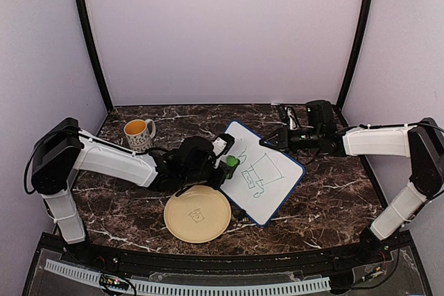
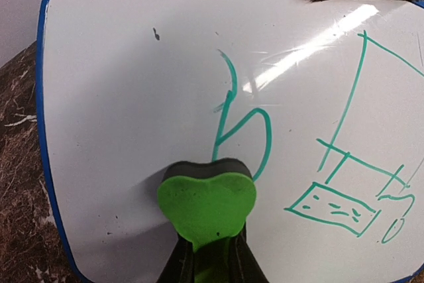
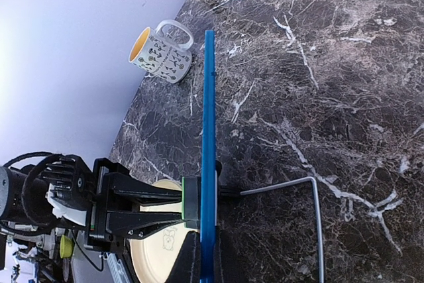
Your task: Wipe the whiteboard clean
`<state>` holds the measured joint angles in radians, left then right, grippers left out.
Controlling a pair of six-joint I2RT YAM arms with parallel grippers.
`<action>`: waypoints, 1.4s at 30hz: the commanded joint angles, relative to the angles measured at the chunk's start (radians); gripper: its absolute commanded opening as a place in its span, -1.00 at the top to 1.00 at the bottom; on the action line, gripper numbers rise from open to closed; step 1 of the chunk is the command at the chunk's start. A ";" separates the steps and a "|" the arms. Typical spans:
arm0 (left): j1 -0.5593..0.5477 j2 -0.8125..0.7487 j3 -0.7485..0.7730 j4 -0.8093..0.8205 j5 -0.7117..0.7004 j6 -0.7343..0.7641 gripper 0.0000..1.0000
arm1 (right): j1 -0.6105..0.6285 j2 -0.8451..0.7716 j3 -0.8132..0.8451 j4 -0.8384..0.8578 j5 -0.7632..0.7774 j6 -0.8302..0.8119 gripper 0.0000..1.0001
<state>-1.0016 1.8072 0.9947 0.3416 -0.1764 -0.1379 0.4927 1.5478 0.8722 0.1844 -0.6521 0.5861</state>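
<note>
The whiteboard (image 1: pixel 276 190), white with a blue frame, stands tilted at the table's middle and carries green marker doodles. My right gripper (image 1: pixel 268 142) is shut on its upper edge; in the right wrist view the board (image 3: pixel 208 111) shows edge-on between the gripper (image 3: pixel 208 262) jaws. My left gripper (image 1: pixel 220 164) is shut on a green heart-shaped eraser (image 1: pixel 232 161). In the left wrist view the eraser (image 2: pixel 207 205) presses its black felt on the whiteboard (image 2: pixel 126 91), just below a curly green doodle (image 2: pixel 242 124). The left gripper (image 2: pixel 211 260) jaws clamp the eraser's lower part.
A pale-yellow plate (image 1: pixel 182 221) lies in front of the board, under my left wrist. A patterned mug (image 1: pixel 139 134) stands at the back left. Behind the board a bent wire stand (image 3: pixel 313 211) rests on the marble table (image 3: pixel 344 64).
</note>
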 commanded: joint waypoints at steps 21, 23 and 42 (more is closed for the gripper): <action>0.017 0.104 0.271 -0.366 0.044 -0.010 1.00 | 0.015 0.026 0.000 -0.057 0.005 -0.055 1.00; 0.017 0.090 0.225 -0.361 0.041 -0.029 1.00 | 0.015 0.027 0.003 -0.059 0.005 -0.059 1.00; 0.045 0.122 0.382 -0.378 0.097 0.013 0.94 | 0.014 0.032 0.008 -0.067 -0.002 -0.075 1.00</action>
<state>-0.9821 1.8690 1.2732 -0.0383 -0.1291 -0.1581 0.4885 1.5482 0.8791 0.1635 -0.6319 0.5545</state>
